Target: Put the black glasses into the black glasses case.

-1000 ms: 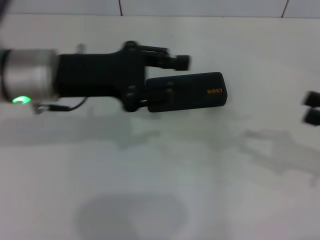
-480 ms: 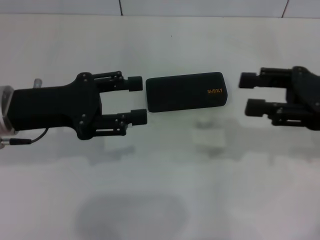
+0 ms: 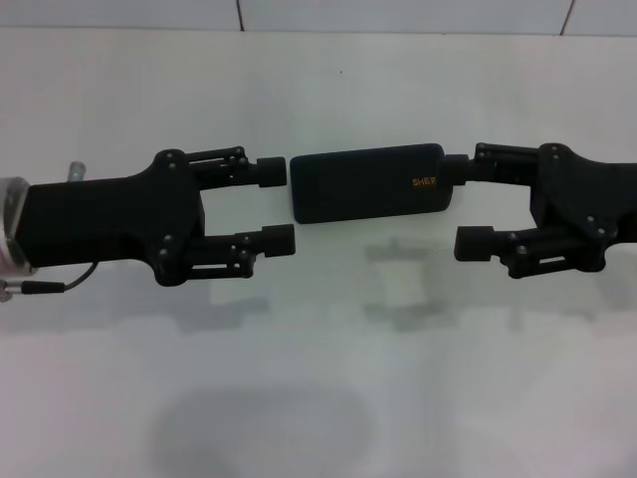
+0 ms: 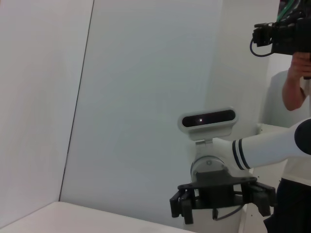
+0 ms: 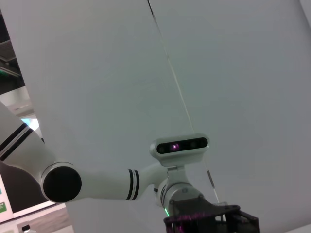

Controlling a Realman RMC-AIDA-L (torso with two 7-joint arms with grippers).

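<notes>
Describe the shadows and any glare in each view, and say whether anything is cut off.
Head view: soft grey shadows fall on the table below both grippers, with a round one at the near edge; the right gripper covers the end of the black glasses case's orange lettering. Left gripper sharp. Left wrist view: evenly lit wall, no glare. Right wrist view: the same, the far gripper cut off.

A white table (image 3: 318, 378) spreads below a pale tiled wall (image 3: 398, 14) with dark grout lines, while the left wrist view catches a person's raised forearm (image 4: 293, 82) beside a black cabled device (image 4: 279, 34).
</notes>
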